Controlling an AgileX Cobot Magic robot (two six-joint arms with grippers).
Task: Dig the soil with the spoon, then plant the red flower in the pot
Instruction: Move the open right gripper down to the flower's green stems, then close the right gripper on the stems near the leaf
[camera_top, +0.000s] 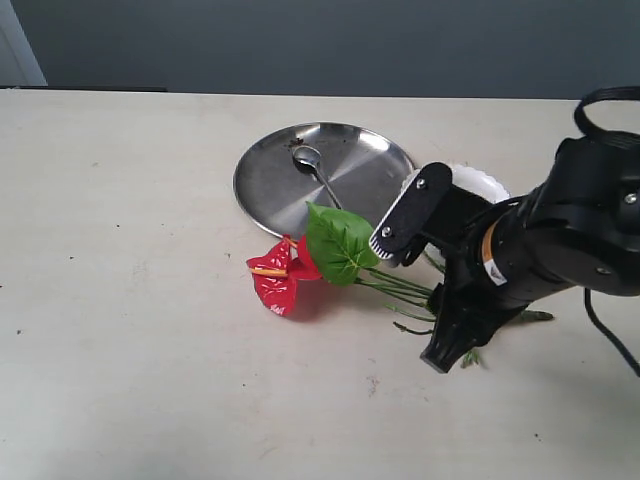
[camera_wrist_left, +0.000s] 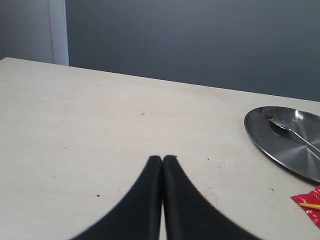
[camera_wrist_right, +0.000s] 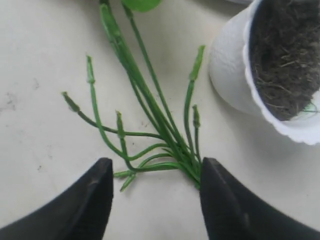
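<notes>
The red flower (camera_top: 283, 277) lies flat on the table, its green leaf (camera_top: 339, 243) and thin stems (camera_wrist_right: 150, 107) running toward the white pot (camera_top: 484, 184). The pot (camera_wrist_right: 231, 75) holds dark soil (camera_wrist_right: 285, 55). The silver spoon (camera_top: 315, 170) rests in the steel plate (camera_top: 275, 175); it also shows in the left wrist view as the spoon (camera_wrist_left: 292, 132). My right gripper (camera_wrist_right: 156, 167) is open, low over the stem ends, with one fingertip beside the bundle. My left gripper (camera_wrist_left: 162, 159) is shut on nothing, above bare table, away from the plate; it is out of the exterior view.
The right arm (camera_top: 540, 240) hides much of the pot in the exterior view. A dark wall runs behind the table's far edge (camera_wrist_left: 150, 77). A red bloom corner (camera_wrist_left: 310, 202) shows at the side of the left wrist view.
</notes>
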